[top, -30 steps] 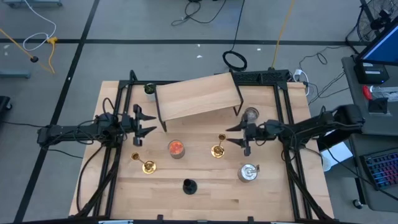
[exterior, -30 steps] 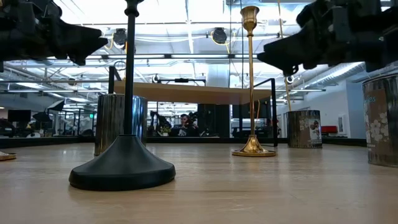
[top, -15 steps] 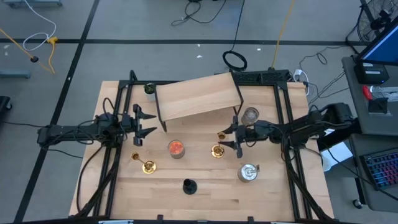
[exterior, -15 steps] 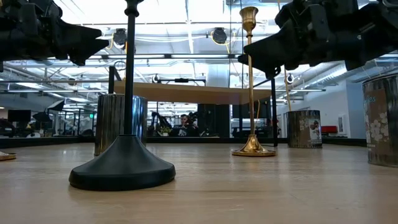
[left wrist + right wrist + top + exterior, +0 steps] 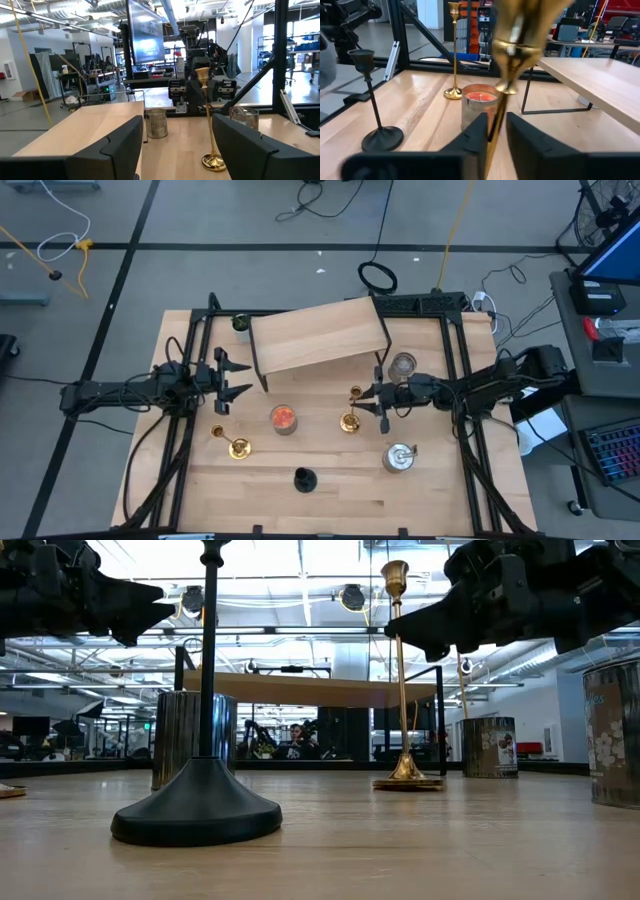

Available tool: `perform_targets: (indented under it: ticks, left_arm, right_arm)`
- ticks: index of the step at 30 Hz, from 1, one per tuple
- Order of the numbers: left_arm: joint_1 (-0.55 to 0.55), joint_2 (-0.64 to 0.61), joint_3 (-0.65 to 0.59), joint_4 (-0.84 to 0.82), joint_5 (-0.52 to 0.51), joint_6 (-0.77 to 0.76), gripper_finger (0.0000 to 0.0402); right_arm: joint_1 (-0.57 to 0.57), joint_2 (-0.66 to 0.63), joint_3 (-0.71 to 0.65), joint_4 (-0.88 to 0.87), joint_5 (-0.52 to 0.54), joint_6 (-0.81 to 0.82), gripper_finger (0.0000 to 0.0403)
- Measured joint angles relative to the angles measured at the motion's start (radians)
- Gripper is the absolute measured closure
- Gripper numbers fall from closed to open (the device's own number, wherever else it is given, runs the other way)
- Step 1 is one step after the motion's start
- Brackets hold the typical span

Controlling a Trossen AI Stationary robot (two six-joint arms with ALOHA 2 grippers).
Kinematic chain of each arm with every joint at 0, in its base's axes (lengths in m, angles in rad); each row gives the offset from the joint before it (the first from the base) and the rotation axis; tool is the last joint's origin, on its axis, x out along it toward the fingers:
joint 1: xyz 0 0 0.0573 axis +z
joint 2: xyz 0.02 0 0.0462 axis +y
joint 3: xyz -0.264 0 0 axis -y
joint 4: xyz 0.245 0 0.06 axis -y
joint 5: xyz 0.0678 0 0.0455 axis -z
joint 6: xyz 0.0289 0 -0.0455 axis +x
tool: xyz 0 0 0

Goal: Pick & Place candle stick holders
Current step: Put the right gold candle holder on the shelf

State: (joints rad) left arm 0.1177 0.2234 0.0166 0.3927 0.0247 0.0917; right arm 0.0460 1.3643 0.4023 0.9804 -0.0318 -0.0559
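Three candle stick holders stand on the table on their round bases. One gold holder [image 5: 350, 418] is at the middle right, and my right gripper [image 5: 372, 401] is shut on it. A second gold holder [image 5: 236, 445] stands at the near left. A shorter black one [image 5: 303, 478] is near the front edge and fills the foreground of the low view as the black holder [image 5: 205, 700]. My left gripper [image 5: 240, 378] hovers open at the left, with nothing between its fingers [image 5: 120, 145]. My right gripper pinches the gold holder's thin stem [image 5: 496, 122] between its two fingers, in the stem's upper part, a little below the cup [image 5: 395, 570]. The fingers come level from the table's right and lie across the stem. The holder leans slightly, its base [image 5: 407, 780] at the table top.
A raised wooden shelf [image 5: 320, 335] on black legs stands at the back middle. A jar with a red candle [image 5: 284, 418] sits between the two gold holders. A silver tin [image 5: 399, 458] stands near the right gripper, and a glass jar [image 5: 403, 364] lies behind it.
My right gripper has gone toward the table's left, up to the gold holder, and has shut on its stem. The holder's top has tipped a little while its base has stayed in place.
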Motion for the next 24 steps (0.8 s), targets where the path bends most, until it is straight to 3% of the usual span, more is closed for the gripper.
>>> perform_targets:
  ticks: [3, 8, 12, 16, 24]
  left_arm:
    - [0.0, 0.0, 0.0, 0.0, 0.0, 0.0, 0.0156]
    - [0.0, 0.0, 0.0, 0.0, 0.0, 0.003, 0.0156]
    - [0.0, 0.0, 0.0, 0.0, 0.0, 0.006, 0.0156]
    - [0.0, 0.0, 0.0, 0.0, 0.0, 0.007, 0.0156]
    - [0.0, 0.0, 0.0, 0.02, -0.001, 0.0, 0.0156]
  right_arm:
    - [0.0, 0.0, 0.0, 0.013, 0.005, -0.042, 0.0389]
    - [0.0, 0.0, 0.0, 0.027, 0.001, -0.035, 0.0374]
    - [-0.001, -0.03, 0.0, 0.094, 0.003, -0.008, 0.0386]
    - [-0.001, -0.14, 0.001, 0.074, 0.003, 0.087, 0.0391]
    - [-0.054, -0.383, 0.002, -0.077, 0.0, 0.123, 0.0389]
